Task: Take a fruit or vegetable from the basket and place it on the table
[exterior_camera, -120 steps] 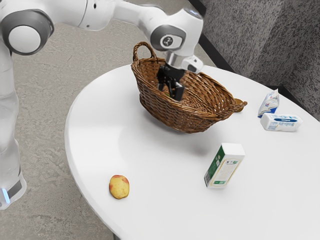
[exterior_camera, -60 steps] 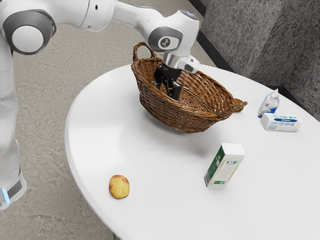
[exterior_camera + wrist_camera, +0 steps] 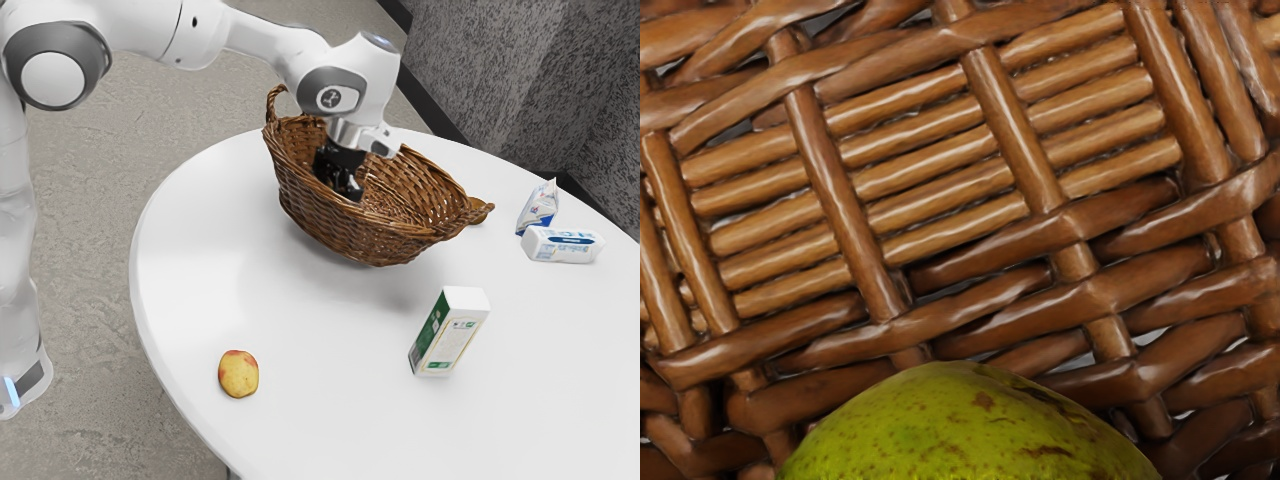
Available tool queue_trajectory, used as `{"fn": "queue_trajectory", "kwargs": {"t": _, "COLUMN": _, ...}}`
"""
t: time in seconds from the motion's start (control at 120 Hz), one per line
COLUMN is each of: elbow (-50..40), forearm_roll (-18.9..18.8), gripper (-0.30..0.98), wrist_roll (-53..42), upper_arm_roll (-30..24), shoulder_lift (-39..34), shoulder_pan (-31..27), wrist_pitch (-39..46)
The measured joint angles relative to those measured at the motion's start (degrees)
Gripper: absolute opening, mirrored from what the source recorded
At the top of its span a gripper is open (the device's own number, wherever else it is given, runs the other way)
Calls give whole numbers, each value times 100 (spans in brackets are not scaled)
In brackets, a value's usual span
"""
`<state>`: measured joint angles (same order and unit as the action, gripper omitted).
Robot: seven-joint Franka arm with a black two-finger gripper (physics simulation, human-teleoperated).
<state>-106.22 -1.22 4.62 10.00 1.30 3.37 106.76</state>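
In the exterior view my black gripper (image 3: 340, 172) reaches down inside the wicker basket (image 3: 350, 232), near its end toward the exterior view's left. The basket's near rim partly covers it, so its state cannot be made out. A green, brown-speckled fruit, like a pear or avocado, (image 3: 975, 430) lies just under my hand at the wrist view's lower edge, against the woven basket (image 3: 940, 180). Outside the basket, a yellow-red fruit (image 3: 239, 374) rests on the white table (image 3: 300, 320).
A green-and-white carton (image 3: 450, 332) stands on the table in front of the basket. Toward the exterior view's right are a white package (image 3: 562, 245) and a blue-and-white packet (image 3: 538, 208). A brownish round thing (image 3: 477, 210) sits behind the basket's far end.
Over the last second my hand has shifted slightly toward the exterior view's left, then sunk a little lower into the basket. The basket and the things on the table have stayed put.
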Motion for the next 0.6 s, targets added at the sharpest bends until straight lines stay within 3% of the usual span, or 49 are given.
{"fn": "queue_trajectory", "kwargs": {"t": 0.383, "elbow": 1151, "forearm_roll": 53, "gripper": 30, "wrist_roll": -46, "upper_arm_roll": 10, "shoulder_lift": -320, "shoulder_pan": -32, "wrist_pitch": -772}}
{"fn": "queue_trajectory", "kwargs": {"t": 0.492, "elbow": 834, "forearm_roll": 76, "gripper": 30, "wrist_roll": -3, "upper_arm_roll": -410, "shoulder_lift": -726, "shoulder_pan": -345, "wrist_pitch": -1055}}
{"fn": "queue_trajectory", "kwargs": {"t": 0.6, "elbow": 672, "forearm_roll": 153, "gripper": 31, "wrist_roll": 70, "upper_arm_roll": -942, "shoulder_lift": -982, "shoulder_pan": -171, "wrist_pitch": -1260}}
